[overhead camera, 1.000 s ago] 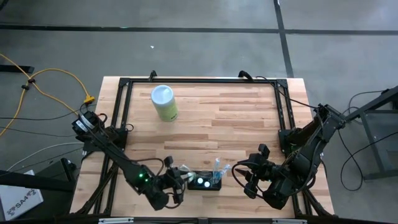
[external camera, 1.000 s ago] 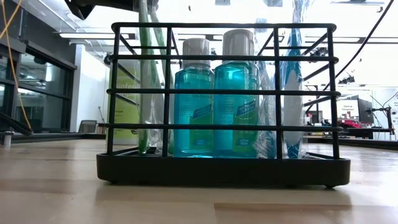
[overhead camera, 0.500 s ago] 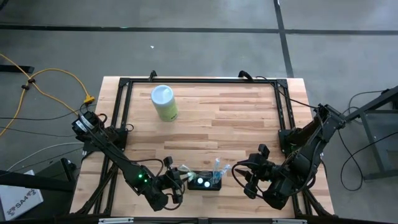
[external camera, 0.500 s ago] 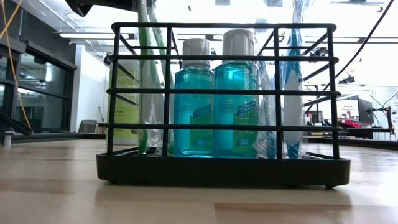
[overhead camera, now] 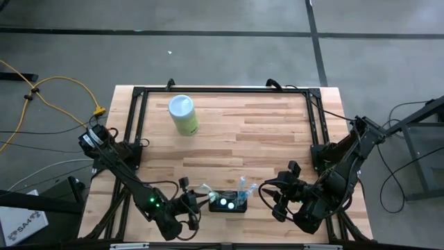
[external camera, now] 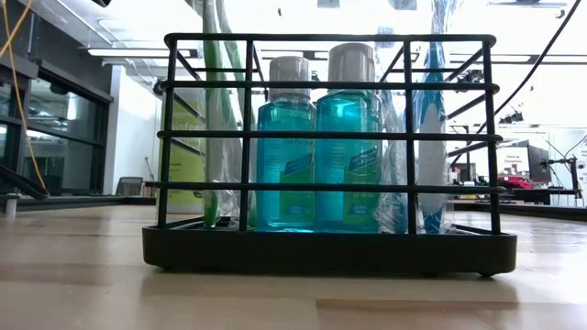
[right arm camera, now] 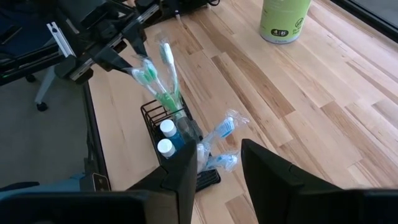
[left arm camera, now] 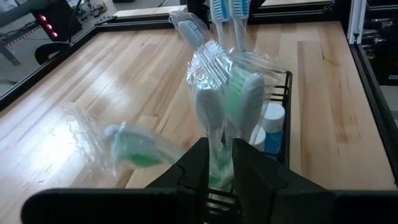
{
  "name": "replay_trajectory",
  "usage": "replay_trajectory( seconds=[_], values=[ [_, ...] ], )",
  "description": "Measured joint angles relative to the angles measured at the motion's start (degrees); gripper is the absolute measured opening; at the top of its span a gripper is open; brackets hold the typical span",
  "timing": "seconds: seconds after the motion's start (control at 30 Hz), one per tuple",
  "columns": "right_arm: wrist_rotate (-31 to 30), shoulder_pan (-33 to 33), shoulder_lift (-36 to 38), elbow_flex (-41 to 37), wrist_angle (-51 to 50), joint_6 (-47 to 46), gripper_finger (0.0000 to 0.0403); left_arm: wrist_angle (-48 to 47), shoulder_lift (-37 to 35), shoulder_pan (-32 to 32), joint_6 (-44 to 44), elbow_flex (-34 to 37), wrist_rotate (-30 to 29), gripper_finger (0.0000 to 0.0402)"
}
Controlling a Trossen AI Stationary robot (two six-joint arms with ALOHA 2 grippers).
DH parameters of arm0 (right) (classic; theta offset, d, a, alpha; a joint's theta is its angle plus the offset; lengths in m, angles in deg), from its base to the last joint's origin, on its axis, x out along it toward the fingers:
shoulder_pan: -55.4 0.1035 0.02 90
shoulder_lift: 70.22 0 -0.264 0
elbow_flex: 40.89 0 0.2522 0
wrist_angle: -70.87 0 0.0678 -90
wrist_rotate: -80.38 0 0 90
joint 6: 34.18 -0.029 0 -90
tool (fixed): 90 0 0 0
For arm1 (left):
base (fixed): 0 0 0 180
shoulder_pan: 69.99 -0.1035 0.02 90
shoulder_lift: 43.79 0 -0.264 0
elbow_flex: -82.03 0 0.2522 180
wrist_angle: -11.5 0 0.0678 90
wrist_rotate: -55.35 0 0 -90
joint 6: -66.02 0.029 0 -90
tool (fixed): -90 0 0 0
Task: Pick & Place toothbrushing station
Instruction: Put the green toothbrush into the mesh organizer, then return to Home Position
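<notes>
The toothbrushing station stands at the tabletop's near edge. The left pincer has let go of a wrapped green toothbrush in it; the right pincer waits open, empty. The carrying seems done.

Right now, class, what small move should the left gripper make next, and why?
Probably a short lift, up and away from the toothbrushing station. The left gripper looks to have let go of a wrapped green toothbrush that leans out while its lower end sits inside the wire frame. The right gripper waits open beside the station.
</notes>
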Motion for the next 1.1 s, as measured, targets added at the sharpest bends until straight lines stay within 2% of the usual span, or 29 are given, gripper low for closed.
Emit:
replay_trajectory(
  seconds=[0.73,1.1],
  values=[
    [0.00,-0.02,0.00,0.00,0.00,0.00,0.0117,-1.04,-0.09,2.51,-0.28,0.00,0.09,0.0068],
    [-0.02,0.00,0.00,0.00,0.04,2.36,0.0117,-1.02,-5.14,2.53,1.25,0.00,1.35,0.0068]
  ],
)
